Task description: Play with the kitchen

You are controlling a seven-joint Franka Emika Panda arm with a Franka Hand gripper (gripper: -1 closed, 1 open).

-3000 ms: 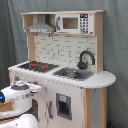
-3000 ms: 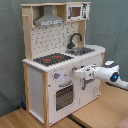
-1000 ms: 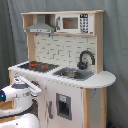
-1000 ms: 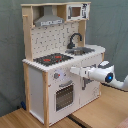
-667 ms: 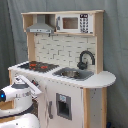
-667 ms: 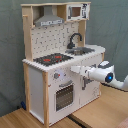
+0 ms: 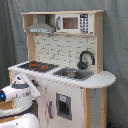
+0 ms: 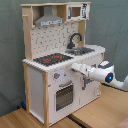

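White arm (image 8: 102,75) stretched level, wrist pointing forward; claw (image 8: 75,67) at tip, low.

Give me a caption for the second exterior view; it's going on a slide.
Panda arm reaching toward the front of the toy kitchen, just below the hob.

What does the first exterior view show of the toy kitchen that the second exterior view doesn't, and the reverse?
Only the first exterior view shows the microwave face-on and the rounded counter end. Only the second exterior view shows the windowed oven door, the wooden floor and the arm's end at the knobs. Both show the kitchen, its hob, faucet, hood and the white arm.
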